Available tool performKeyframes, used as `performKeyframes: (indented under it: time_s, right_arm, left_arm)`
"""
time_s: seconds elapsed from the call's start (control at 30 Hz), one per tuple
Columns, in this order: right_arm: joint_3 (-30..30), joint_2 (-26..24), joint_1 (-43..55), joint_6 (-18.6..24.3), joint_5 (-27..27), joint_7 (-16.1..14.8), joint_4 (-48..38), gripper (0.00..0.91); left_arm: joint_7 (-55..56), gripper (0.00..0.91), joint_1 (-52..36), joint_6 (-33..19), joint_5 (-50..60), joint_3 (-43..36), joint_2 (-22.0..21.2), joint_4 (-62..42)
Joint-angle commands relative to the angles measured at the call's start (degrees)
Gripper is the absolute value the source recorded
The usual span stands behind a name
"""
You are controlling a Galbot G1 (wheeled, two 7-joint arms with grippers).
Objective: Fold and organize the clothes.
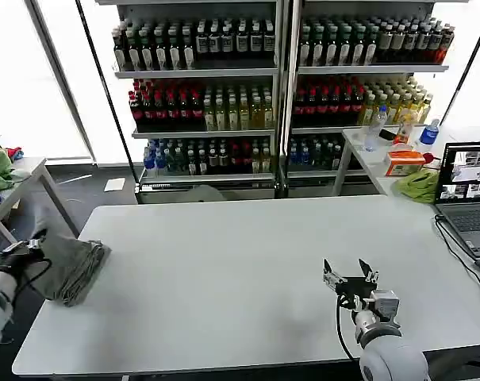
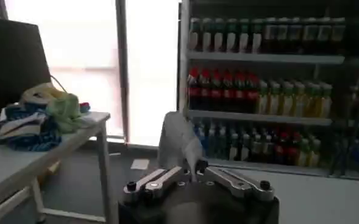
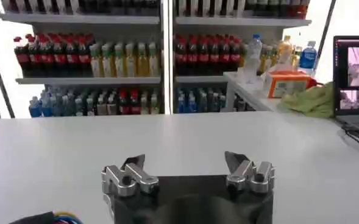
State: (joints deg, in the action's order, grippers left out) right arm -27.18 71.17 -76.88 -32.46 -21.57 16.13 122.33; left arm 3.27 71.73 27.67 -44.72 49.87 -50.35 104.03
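The left gripper sits at the head view's left edge, its arm cut off there, and its fingertips are shut on the bunched grey cotton shirt. In the left wrist view, just beyond that gripper, the shirt is a blurred pale fold; no logo or collar is legible.

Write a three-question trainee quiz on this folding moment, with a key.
1. True or false: the right gripper is shut on the grey shirt.
2. Which gripper holds the shirt? A) left B) right
3. Fill in: the shirt lies bunched at the white table's ____ edge in the head view.

Key: 1 false, it is open over bare table. 2 A, the left gripper. 3 left.
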Motion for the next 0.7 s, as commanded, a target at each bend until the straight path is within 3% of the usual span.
performKeyframes:
  time_s: [0.03, 0.23, 0.67, 0.7]
  right_arm:
    - [-0.4, 0.6, -0.4, -0.3, 0.1, 0.1, 0.1, 0.907]
    - [-0.6, 1.2, -1.7, -0.4, 1.0, 0.1, 0.9, 0.907]
    - [0.8, 1.7, -0.8, -0.6, 2.1, 0.1, -0.2, 0.907]
    - [0.9, 1.8, -0.7, -0.6, 2.1, 0.1, -0.3, 0.907]
  left_arm:
    - [4.1, 0.0, -2.3, 2.3, 4.1, -22.8, -5.2, 19.4]
    - [3.4, 0.0, -5.8, 2.4, 10.5, -34.9, -7.7, 14.7]
    - [1.7, 0.0, -9.1, 0.6, 11.3, -40.3, -12.6, 8.2]
    - [1.3, 0.212, -9.3, 0.6, 11.1, -40.8, -12.8, 8.1]
